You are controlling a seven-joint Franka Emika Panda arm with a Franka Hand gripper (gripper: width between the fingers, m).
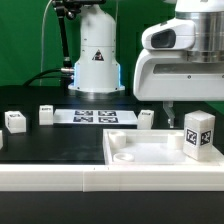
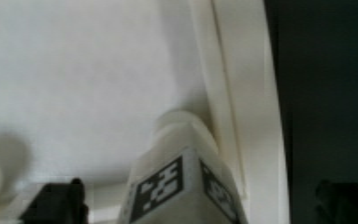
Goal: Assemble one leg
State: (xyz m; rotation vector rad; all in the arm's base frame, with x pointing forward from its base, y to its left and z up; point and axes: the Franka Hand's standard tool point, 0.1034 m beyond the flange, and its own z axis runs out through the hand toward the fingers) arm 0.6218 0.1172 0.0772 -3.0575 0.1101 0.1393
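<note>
The gripper's point(image 2: 199, 206) two dark fingertips point(image 2: 55, 203) stood wide apart, clamped on nothing. One small white plastic tagged leg point(image 2: 176, 172) stood upright by the right rim of the single large flat white panel point(image 1: 140, 160). Four other legs point(image 1: 15, 121) point(image 1: 46, 114) point(image 1: 146, 118) sat farther left on the black table point(image 1: 60, 145), around the one marker board point(image 1: 95, 117).

We see leg point(image 1: 199, 135) upright in panel point(image 1: 155, 150), at panel's end toward exterior view's right. Behind panel, marker board point(image 1: 93, 117) on table point(image 1: 40, 150); three blocks point(image 1: 46, 114) at exterior view's left of it, fourth block point(image 1: 146, 118) opposite.
</note>
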